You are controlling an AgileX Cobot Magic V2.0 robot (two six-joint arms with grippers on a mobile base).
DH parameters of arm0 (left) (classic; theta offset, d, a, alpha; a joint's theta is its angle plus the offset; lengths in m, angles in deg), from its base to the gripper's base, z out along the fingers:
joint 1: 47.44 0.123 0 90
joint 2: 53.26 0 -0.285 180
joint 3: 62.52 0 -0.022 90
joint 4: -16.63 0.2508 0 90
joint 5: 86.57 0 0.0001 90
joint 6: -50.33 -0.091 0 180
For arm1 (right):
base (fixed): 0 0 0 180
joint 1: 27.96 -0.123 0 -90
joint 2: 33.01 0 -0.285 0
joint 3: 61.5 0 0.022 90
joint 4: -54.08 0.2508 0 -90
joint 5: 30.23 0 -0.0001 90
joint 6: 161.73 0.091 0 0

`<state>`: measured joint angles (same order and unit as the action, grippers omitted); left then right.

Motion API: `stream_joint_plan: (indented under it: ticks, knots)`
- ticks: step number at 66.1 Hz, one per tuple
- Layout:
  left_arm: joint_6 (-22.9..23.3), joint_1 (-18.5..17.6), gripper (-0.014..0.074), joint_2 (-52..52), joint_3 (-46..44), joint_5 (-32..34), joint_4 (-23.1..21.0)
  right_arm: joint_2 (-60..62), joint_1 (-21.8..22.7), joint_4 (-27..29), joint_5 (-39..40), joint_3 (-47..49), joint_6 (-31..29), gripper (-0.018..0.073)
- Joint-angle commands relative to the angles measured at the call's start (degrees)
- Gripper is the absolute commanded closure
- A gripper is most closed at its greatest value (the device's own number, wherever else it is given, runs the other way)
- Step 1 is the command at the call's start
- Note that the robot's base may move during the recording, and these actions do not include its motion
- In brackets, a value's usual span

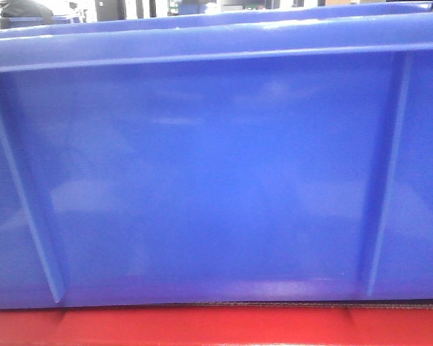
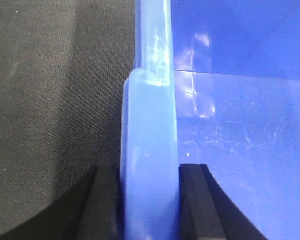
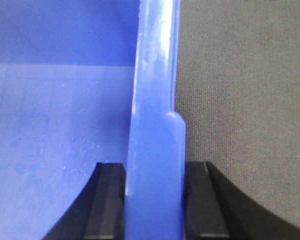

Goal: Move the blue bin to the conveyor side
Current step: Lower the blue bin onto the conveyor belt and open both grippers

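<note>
The blue bin (image 1: pixel 216 180) fills the front view, its ribbed side wall close to the camera, above the conveyor's red frame (image 1: pixel 202 328). In the left wrist view my left gripper (image 2: pixel 150 200) is shut on the bin's rolled rim (image 2: pixel 152 125), one black finger (image 2: pixel 102 205) outside over the dark grey belt (image 2: pixel 55 100), the other inside the bin. In the right wrist view my right gripper (image 3: pixel 155 200) is shut on the opposite rim (image 3: pixel 155 100), one finger (image 3: pixel 110 200) inside the bin, the other over the belt (image 3: pixel 240 90). The bin's scuffed inside (image 2: pixel 240 125) holds nothing that shows.
Beyond the bin's top edge in the front view a strip of background shows another blue crate (image 1: pixel 29 21) and dark shapes at the far left. The belt's woven surface lies on both outer sides of the bin.
</note>
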<state>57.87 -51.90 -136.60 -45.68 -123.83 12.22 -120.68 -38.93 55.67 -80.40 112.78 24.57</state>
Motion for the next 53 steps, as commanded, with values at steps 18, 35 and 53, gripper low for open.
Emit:
stream_joint_plan:
  ticks: [18,35,53]
  knots:
    - [0.15,0.09,0.0085,0.53,-3.5,1.4,2.15,1.1,0.43,-3.14,0.86,1.82,-0.97,0.004]
    - [0.15,0.09,0.0164,1.33,-12.0,-6.07,2.15,1.19,0.43,-3.14,-6.12,10.01,-0.97,0.0128]
    - [0.15,0.09,0.0617,5.46,-18.42,-6.28,2.15,1.83,0.43,-0.24,-8.85,17.86,-0.97,0.0638]
